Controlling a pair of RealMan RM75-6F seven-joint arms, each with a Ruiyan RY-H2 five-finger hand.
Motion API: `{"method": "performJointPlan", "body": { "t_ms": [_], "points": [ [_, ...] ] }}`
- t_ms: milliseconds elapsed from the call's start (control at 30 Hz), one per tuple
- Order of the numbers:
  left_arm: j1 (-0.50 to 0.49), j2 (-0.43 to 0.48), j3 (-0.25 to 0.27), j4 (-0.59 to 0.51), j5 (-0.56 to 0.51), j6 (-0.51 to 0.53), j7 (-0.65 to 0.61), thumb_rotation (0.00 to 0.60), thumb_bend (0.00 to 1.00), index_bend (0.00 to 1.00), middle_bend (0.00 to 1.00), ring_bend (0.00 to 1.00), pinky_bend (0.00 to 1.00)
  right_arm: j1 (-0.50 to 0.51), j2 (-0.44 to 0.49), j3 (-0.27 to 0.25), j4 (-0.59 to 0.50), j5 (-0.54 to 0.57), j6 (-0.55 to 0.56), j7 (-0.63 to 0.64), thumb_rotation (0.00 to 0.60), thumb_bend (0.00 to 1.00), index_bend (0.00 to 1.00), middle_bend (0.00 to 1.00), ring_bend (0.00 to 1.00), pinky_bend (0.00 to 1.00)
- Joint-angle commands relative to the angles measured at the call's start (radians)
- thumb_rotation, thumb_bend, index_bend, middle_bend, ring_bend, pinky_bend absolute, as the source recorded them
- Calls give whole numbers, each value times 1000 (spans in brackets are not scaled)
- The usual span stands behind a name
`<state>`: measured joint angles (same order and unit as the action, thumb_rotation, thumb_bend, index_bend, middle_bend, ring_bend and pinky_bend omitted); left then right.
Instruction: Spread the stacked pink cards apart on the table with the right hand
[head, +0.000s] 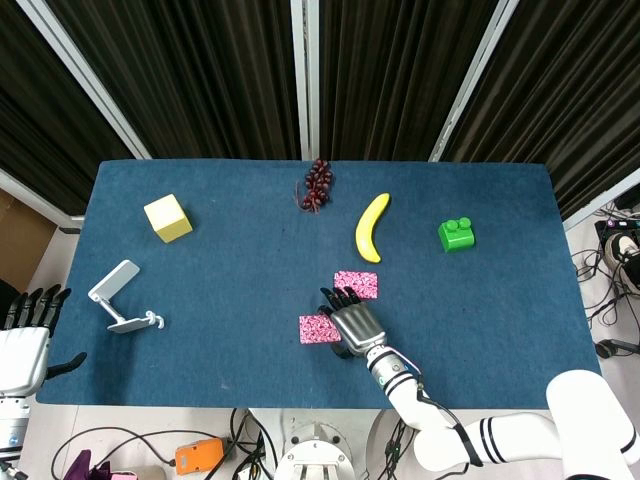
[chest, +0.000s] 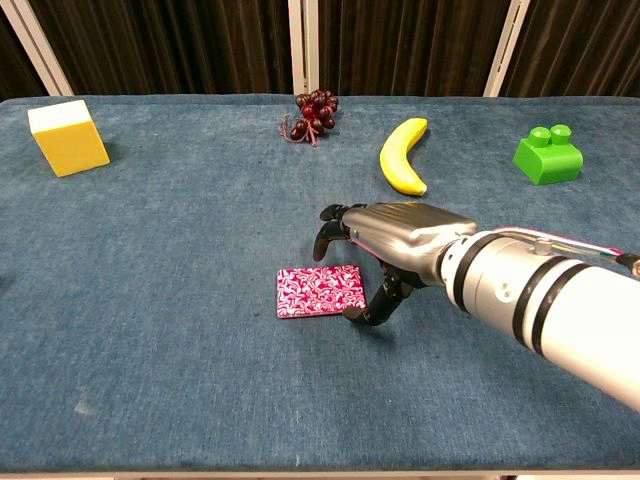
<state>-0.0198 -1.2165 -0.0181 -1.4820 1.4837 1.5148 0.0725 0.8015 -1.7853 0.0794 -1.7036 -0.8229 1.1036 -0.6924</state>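
Two pink cards are lying apart on the blue table (head: 200, 300). The nearer card (head: 317, 328) is sitting near the table's front edge, just left of the right hand (head: 352, 323), whose fingers are hanging spread and slightly curled, holding nothing. The chest view is showing its thumb (chest: 375, 305) reaching down just beside that card's right edge; whether it is touching cannot be told. The farther card (head: 356, 284) is lying just beyond the hand's fingertips in the head view, while in the chest view the hand is hiding it entirely. Only the head view is showing the left hand (head: 24, 335), off the table's left front corner, fingers apart and empty. Both cards are showing as flat rectangles in magenta with a fine white swirling pattern. Beyond them a banana (head: 371, 227) is resting.
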Motion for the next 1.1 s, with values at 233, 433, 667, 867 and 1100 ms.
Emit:
{"method": "performJointPlan", "body": {
  "t_ms": [233, 433, 667, 867, 1100],
  "points": [
    [0, -4, 0, 12, -1, -2, -9, 600, 50, 88, 64, 0, 12, 6, -34, 15, 22, 37, 6, -39, 600, 485, 317, 64, 0, 0],
    [0, -7, -1, 18, -1, -3, -14, 600, 50, 88, 64, 0, 12, 11, -43, 20, 28, 49, 0, -53, 600, 485, 317, 63, 0, 0],
    [1, -8, -1, 23, -4, -4, -18, 600, 50, 88, 64, 0, 12, 18, -48, 31, 33, 69, -5, -66, 600, 485, 322, 64, 0, 0],
    [2, -9, -1, 26, -5, -3, -20, 600, 49, 88, 64, 0, 12, 23, -51, 37, 40, 80, -12, -70, 600, 486, 349, 63, 0, 0],
    [2, -7, -1, 25, -4, -4, -20, 600, 50, 88, 64, 0, 12, 21, -48, 40, 36, 67, -11, -57, 600, 485, 408, 63, 0, 0]
  ]
}}
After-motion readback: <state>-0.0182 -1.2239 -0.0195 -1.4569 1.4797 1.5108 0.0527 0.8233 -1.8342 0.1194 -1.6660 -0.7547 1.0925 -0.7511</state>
